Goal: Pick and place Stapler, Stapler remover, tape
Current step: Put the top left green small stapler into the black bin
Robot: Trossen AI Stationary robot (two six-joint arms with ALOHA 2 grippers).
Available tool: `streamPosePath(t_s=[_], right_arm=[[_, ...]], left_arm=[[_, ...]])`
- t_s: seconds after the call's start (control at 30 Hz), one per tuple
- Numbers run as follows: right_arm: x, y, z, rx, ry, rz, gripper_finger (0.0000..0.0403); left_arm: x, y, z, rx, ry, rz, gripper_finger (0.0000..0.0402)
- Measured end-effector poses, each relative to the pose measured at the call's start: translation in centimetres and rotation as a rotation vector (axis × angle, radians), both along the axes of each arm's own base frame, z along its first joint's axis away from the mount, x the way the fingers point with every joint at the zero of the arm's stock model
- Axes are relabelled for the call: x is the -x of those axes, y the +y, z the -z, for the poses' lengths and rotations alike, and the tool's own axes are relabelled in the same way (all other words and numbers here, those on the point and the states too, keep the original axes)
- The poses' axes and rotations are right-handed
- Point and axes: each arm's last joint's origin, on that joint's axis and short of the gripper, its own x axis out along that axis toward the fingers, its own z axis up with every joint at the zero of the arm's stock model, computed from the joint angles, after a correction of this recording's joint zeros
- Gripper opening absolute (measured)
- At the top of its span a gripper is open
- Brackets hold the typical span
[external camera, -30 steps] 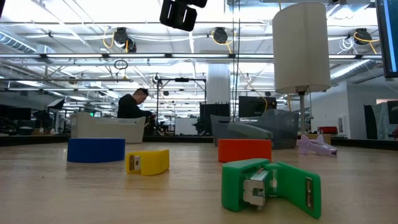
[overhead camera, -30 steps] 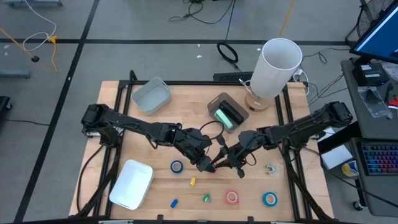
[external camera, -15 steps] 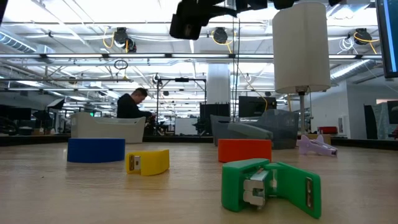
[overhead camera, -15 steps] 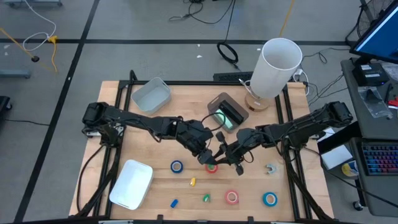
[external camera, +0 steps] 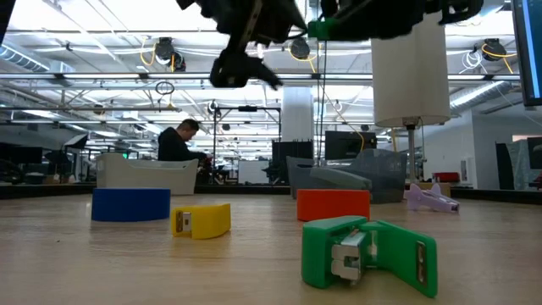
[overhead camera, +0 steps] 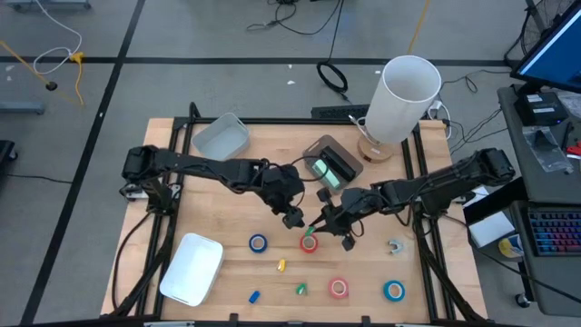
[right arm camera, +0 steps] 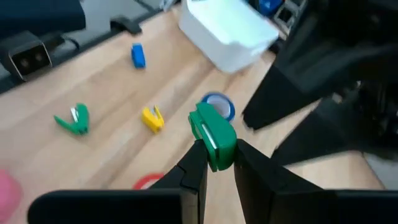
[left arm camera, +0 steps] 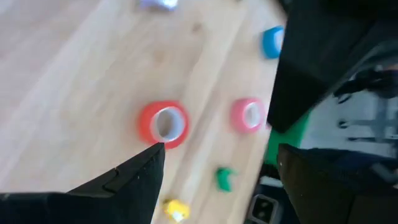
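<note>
My right gripper is shut on a small green stapler, held in the air above a red tape roll that lies flat on the table. My left gripper hangs open just to the left of it, with nothing between its fingers. A blue tape roll, a pink one and another blue one also lie flat. The pale stapler remover rests near the right edge. My right gripper pinches the green stapler's near end between its two fingers. The rest of the stapler sticks out beyond the fingertips. The fingers slant down from the table's right. The stapler is lifted clear of the table.
A white tray sits at the near left and a grey bin at the far left. A dark bin and a tall white cylinder stand at the back. Small yellow, green and blue pieces lie near the front edge.
My left gripper has drawn away from my right gripper toward the table's far edge and has tipped further downward. The red tape roll, covered by both grippers a second ago, now shows on the table. My right gripper has stayed nearly in place with the green stapler.
</note>
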Motion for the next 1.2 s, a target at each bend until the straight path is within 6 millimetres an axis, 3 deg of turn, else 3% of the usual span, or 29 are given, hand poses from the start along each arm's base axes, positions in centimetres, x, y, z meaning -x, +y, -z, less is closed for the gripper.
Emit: streamPosePath(t_s=[0.17, 0.37, 0.63, 0.93, 1.2], right_arm=[[0.0, -1.0, 0.4, 0.023, 0.048, 0.057, 0.0053], [0.4, -3.1, 0.8, 0.181, 0.103, 0.211, 0.0054], [1.6, -7.5, 0.7, 0.340, 0.202, 0.444, 0.0054], [2.7, -13.7, 0.9, 0.275, 0.261, 0.635, 0.0054], [4.1, -16.1, 1.6, 0.218, 0.369, 0.704, 0.0054]], left_arm=[[0.5, 1.0, 0.4, -0.020, 0.057, -0.004, 0.0308], [1.4, 1.0, 1.2, -0.129, 0.177, -0.031, 0.0308], [1.9, 0.3, 1.6, -0.306, 0.225, -0.056, 0.0308], [2.0, 0.2, 1.0, -0.370, 0.186, -0.058, 0.0308], [3.2, 1.4, 0.1, -0.422, 0.148, -0.077, 0.0308]])
